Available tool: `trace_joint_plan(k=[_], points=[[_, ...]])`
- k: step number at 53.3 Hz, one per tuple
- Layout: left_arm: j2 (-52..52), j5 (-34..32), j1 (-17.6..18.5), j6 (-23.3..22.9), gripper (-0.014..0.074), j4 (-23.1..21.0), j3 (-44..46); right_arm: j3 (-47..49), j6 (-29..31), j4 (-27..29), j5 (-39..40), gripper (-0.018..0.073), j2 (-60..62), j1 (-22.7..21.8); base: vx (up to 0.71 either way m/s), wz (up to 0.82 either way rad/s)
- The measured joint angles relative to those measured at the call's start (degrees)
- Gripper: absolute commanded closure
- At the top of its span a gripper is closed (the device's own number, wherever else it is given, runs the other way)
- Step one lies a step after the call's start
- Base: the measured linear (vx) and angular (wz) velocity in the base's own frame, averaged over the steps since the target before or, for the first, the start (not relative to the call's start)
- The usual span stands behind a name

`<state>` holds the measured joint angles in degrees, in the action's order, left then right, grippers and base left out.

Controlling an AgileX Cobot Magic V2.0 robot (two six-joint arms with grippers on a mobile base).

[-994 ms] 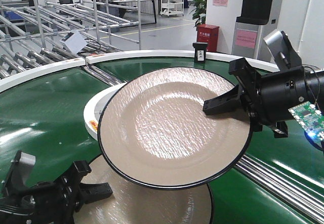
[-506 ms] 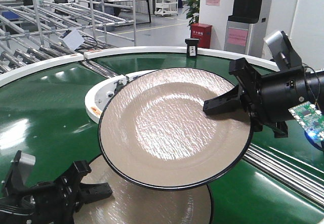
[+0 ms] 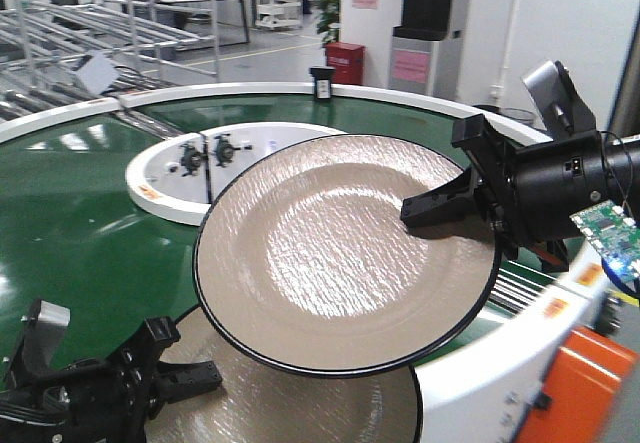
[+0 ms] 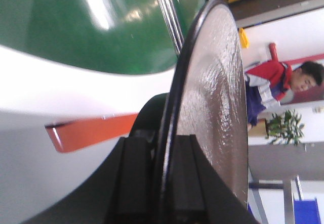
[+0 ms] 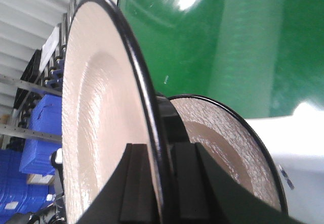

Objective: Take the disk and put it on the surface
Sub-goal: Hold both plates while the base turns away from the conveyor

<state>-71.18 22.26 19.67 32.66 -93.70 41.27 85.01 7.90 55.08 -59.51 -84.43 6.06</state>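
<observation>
A beige disk (image 3: 330, 253) with a black rim hangs tilted above the green belt. My right gripper (image 3: 432, 208) is shut on its right rim. The right wrist view shows this disk (image 5: 96, 123) edge-on, with the right gripper (image 5: 161, 183) clamping the rim between its jaws. A second beige disk (image 3: 290, 403) lies lower, partly under the first. My left gripper (image 3: 190, 375) is shut on its left edge. In the left wrist view that disk (image 4: 212, 97) stands edge-on in the left gripper (image 4: 162, 183). The surface is out of view.
The green conveyor belt (image 3: 80, 223) curves round a white inner island (image 3: 165, 188). Its white outer rim (image 3: 480, 363) and an orange part (image 3: 580, 393) sit at the lower right. Metal racks, a red bin (image 3: 345, 61) and a person (image 4: 276, 82) are beyond.
The whole background has slid left in the front view, bringing the white outer rim and orange part in at lower right. Both grippers and their disks keep the same places in the frame.
</observation>
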Motion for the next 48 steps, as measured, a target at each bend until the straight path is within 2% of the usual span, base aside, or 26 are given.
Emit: trace_joint_plan(k=[18,48], points=[[0.0,0.0,0.0,0.0,0.0595,0.0,0.0,0.0,0.0,0.0,0.0,0.0567,0.0,0.0,-0.24,-0.47],[0.0,0.0,0.0,0.0,0.0595,-0.1,0.0,0.0,0.0,0.0,0.1,0.0567,0.0,0.0,-0.1,-0.66]])
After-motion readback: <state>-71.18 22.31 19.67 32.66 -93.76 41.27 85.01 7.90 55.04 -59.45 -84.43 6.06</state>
